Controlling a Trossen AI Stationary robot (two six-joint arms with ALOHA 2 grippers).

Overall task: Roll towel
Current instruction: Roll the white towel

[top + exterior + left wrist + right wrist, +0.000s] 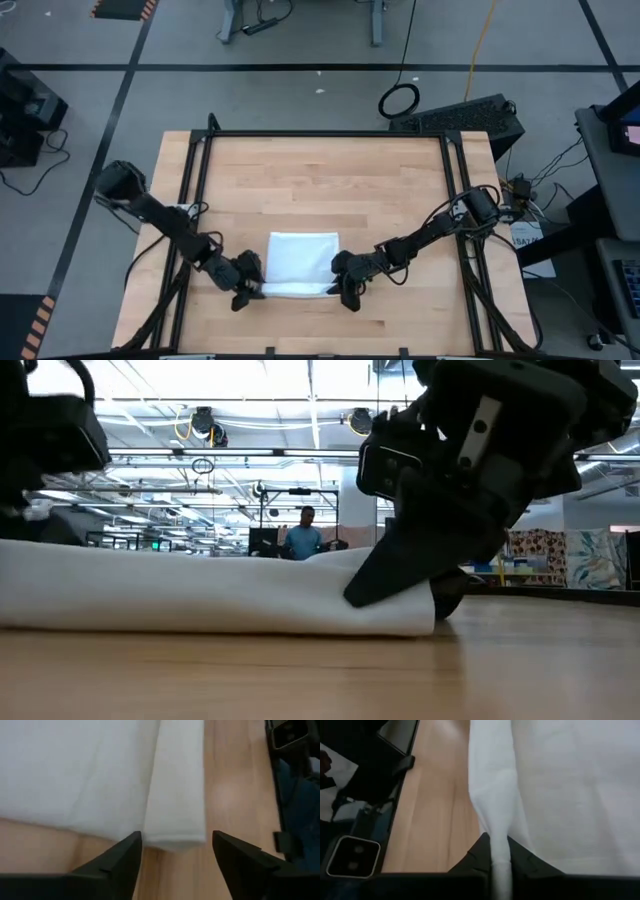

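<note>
The white towel (303, 258) lies flat on the wooden table, and its near edge is rolled into a narrow roll (297, 290). My left gripper (248, 291) is open at the roll's left end (175, 832), one finger on either side of it and a little apart from it. My right gripper (345, 291) is shut on the roll's right end. In the low view the roll (200, 600) lies on the table and the right gripper (420, 595) is down on its right end. My right gripper pinches the roll's right end (500, 851) between its two fingers, where the cloth is squeezed into a thin ridge of several layers. The fingers come low from the table's right, along the roll. The roll lies on the table.
Black frame rails (200, 180) run along the table's left, right and far sides. Bare wood (320, 180) lies beyond the towel's far edge. A person (303, 535) stands far back in the room.
</note>
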